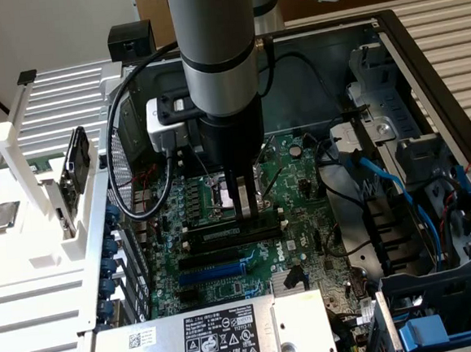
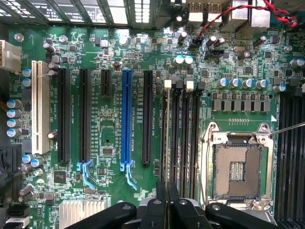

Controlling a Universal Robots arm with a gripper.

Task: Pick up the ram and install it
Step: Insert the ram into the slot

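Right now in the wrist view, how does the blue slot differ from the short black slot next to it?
Colour: the blue slot is bright blue, while the short black slot is black. Length: the blue slot runs far longer than the short black slot. End: the blue slot has a blue latch at one end, and the short black slot shows none. Both sit empty and parallel on the green motherboard.
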